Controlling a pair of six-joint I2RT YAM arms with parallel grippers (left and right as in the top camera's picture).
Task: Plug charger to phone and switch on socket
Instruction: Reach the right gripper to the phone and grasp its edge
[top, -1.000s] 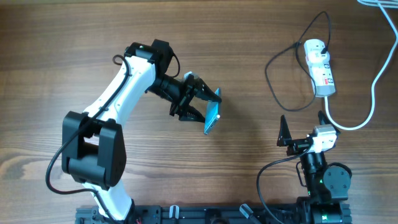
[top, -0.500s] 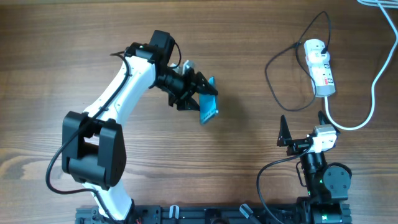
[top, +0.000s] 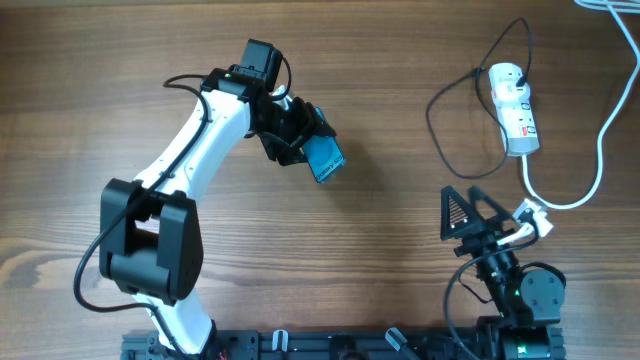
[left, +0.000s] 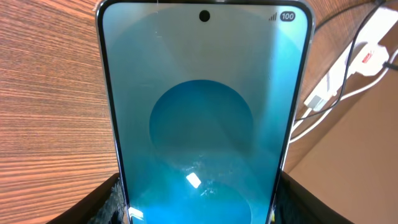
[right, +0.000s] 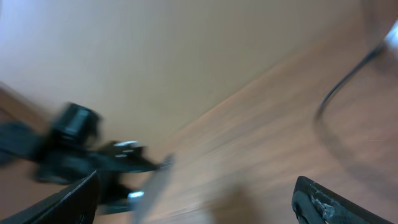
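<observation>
My left gripper (top: 305, 140) is shut on the phone (top: 325, 159), a flat smartphone with a teal-blue screen, held above the table left of centre. In the left wrist view the phone (left: 205, 112) fills the frame, clamped at its lower end between both fingers. The white socket strip (top: 514, 122) lies at the far right with the black charger cable (top: 438, 125) looping left of it; the strip also shows in the left wrist view (left: 367, 53). My right gripper (top: 468, 213) is open and empty, at the right. The blurred right wrist view shows the cable (right: 339, 93) and the held phone (right: 152, 186).
A thick white cord (top: 600, 150) curves from the strip to the top right corner. The left arm (top: 190, 150) reaches across the left half of the wooden table (top: 380, 270). The black base rail (top: 330, 345) runs along the front edge.
My left gripper has lowered and turned the phone, moving it away from me and slightly left. My right gripper has swung round and now points left with its fingers spread wide.
</observation>
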